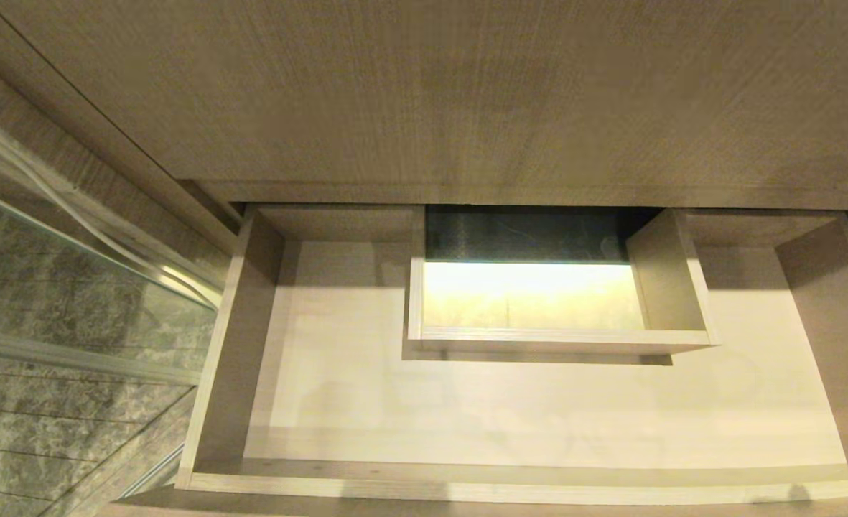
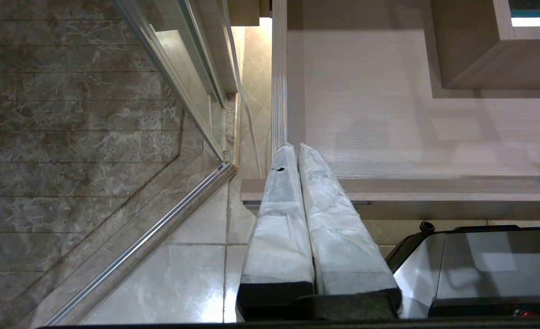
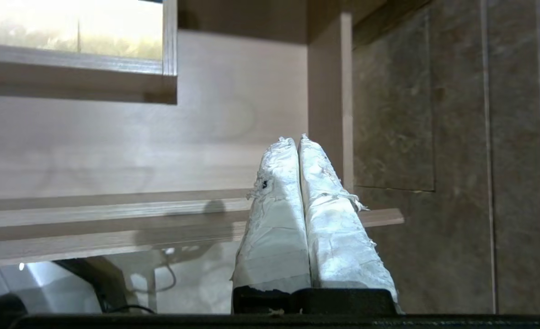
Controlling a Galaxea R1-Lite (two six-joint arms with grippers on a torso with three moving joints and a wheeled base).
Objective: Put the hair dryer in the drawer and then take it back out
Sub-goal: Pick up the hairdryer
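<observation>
Hovering outside drawer front, right fingers clenched, grasping nothing; left fingers clenched.

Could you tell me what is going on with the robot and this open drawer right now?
The wide, shallow beige wood-grain drawer stands pulled open, and nothing lies on its pale floor around the boxed rectangular cutout. No hair dryer shows in any view. The right end effector is shut on nothing near the drawer's front right corner. The left end effector, also shut, hangs by the front left corner.
</observation>
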